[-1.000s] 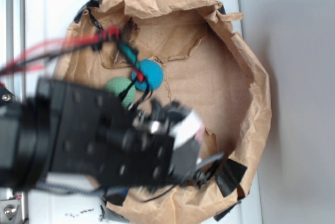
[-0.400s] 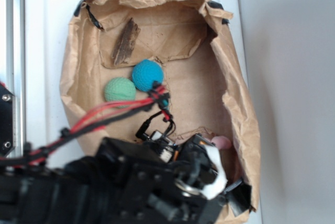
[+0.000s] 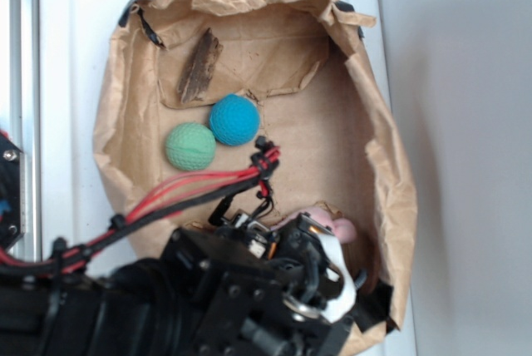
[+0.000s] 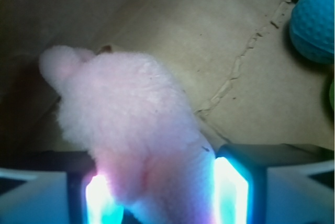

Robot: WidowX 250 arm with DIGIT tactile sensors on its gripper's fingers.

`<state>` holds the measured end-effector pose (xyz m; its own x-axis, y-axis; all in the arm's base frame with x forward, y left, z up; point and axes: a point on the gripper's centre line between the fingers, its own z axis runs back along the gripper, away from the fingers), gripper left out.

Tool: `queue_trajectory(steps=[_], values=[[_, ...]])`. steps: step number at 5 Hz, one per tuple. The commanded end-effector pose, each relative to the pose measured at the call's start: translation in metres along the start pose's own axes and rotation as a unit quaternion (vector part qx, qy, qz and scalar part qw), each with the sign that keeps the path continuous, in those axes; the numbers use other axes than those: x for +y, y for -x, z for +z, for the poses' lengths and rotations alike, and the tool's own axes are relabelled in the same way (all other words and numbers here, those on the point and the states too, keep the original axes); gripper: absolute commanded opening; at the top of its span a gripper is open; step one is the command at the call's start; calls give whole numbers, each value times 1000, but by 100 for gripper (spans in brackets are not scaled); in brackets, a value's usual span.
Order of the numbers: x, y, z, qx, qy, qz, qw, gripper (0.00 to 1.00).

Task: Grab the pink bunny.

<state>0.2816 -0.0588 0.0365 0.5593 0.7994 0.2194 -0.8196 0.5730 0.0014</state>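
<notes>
The pink bunny (image 4: 125,109) lies on the brown paper floor near the bag's front right corner. Its fluffy body fills the gap between my two glowing pads. My gripper (image 4: 162,182) is shut on the pink bunny, and the plush shows a crease where it is squeezed. In the exterior view only a bit of the pink bunny (image 3: 342,229) peeks out beside my gripper (image 3: 328,269); the black arm hides the rest.
A blue ball (image 3: 233,120) and a green ball (image 3: 190,146) sit together mid-bag, apart from the bunny. A brown bark piece (image 3: 199,66) lies at the back. The crumpled paper bag wall (image 3: 391,165) rises close on the right. The bag rests on a white surface (image 3: 71,81).
The arm swung from the bag's left side, over the balls, down to the front right corner, and now sits on the bunny. The balls have not moved.
</notes>
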Motion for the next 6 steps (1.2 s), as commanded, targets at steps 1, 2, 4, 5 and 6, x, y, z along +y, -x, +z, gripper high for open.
queue_trajectory(steps=[1,2,4,5,6], values=[[15,-28,18,-2,14,7,1000,0],[31,-64,59,57,3,16,998,0],[64,-109,124,103,7,-13,995,0],[76,-108,139,77,33,-33,996,0],[72,-96,136,10,48,-57,997,0]])
